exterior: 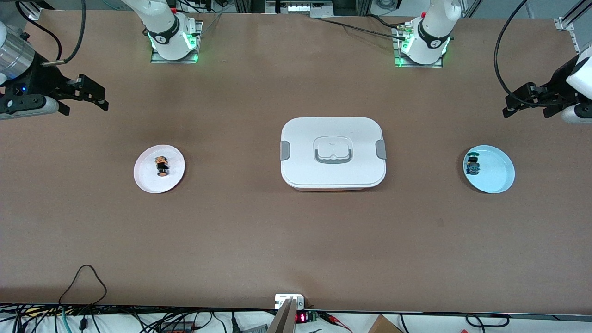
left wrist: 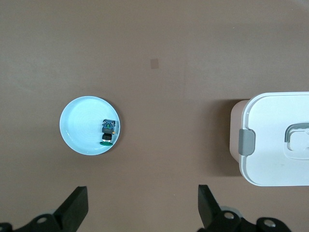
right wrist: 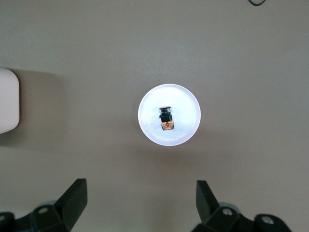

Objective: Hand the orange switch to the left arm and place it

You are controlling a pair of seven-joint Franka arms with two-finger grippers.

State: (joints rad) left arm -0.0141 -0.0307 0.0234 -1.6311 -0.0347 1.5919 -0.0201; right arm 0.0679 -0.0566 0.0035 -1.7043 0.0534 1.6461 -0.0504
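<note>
Orange switch [exterior: 162, 167] lying on its side in a white plate [exterior: 147, 181] toward the right arm's end of the table. White box [exterior: 333, 173] mid-table. Blue plate [exterior: 497, 178] with green-capped switch [exterior: 472, 164] toward the left arm's end. Right gripper [exterior: 95, 98] and left gripper [exterior: 517, 106] up over the table's end edges, jaws wide, holding nothing.

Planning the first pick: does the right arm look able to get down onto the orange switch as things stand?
Probably yes. The orange switch lies alone on the white plate toward the right arm's end of the table. The right gripper, jaws open, has nothing beneath it; the box sits mid-table, well aside.
</note>
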